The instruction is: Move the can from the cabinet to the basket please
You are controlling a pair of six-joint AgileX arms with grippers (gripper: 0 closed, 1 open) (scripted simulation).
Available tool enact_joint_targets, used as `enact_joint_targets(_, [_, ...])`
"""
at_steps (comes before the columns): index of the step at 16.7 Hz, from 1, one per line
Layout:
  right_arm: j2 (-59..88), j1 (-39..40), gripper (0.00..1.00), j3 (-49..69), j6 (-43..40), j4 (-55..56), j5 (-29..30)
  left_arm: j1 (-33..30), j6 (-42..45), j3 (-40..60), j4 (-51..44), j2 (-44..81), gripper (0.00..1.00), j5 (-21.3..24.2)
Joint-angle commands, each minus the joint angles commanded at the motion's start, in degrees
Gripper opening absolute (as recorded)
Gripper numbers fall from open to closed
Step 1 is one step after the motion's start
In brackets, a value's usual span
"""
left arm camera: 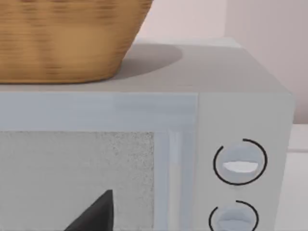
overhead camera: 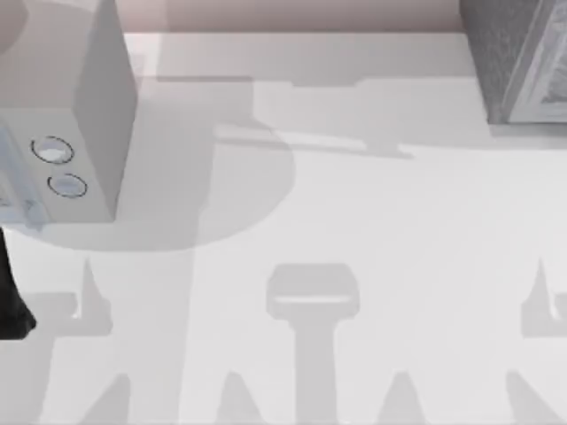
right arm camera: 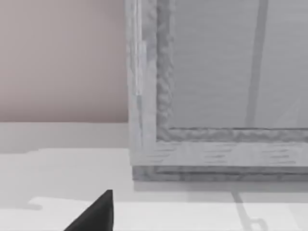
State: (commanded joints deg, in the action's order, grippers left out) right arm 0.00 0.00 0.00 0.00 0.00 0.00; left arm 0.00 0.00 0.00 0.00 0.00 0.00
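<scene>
Between microwave [overhead camera: 89,133] at left edge and cabinet [overhead camera: 523,62] at right, table [overhead camera: 354,230] lies open; hand states untellable.

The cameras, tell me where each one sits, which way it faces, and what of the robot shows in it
Top view: above the table, looking down; microwave at left, cabinet at right, a dark arm part at the left edge.
Left wrist view: on the left arm, facing the microwave's front and the basket on top of it; a dark fingertip shows.
Right wrist view: on the right arm, facing the cabinet's front; a dark fingertip shows.
Shared: the top and left wrist views both show the microwave's dials.
</scene>
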Motion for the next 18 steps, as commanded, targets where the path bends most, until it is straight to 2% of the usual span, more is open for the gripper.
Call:
enact_joint_targets(4, [1.8, 0.3, 1.00, 1.9, 0.0, -0.6, 0.3, 0.0, 0.0, 0.0, 0.0, 0.0, 1.00, 0.0])
enact_joint_targets(8, [11.5, 1.6, 1.00, 12.8, 0.1, -3.6, 1.7, 0.0, 0.0, 0.0, 0.0, 0.0, 1.00, 0.0])
enact_joint_targets(18, [51.4, 7.1, 1.00, 66.2, 0.4, -16.1, 7.7, 0.0, 0.0, 0.0, 0.0, 0.0, 1.00, 0.0])
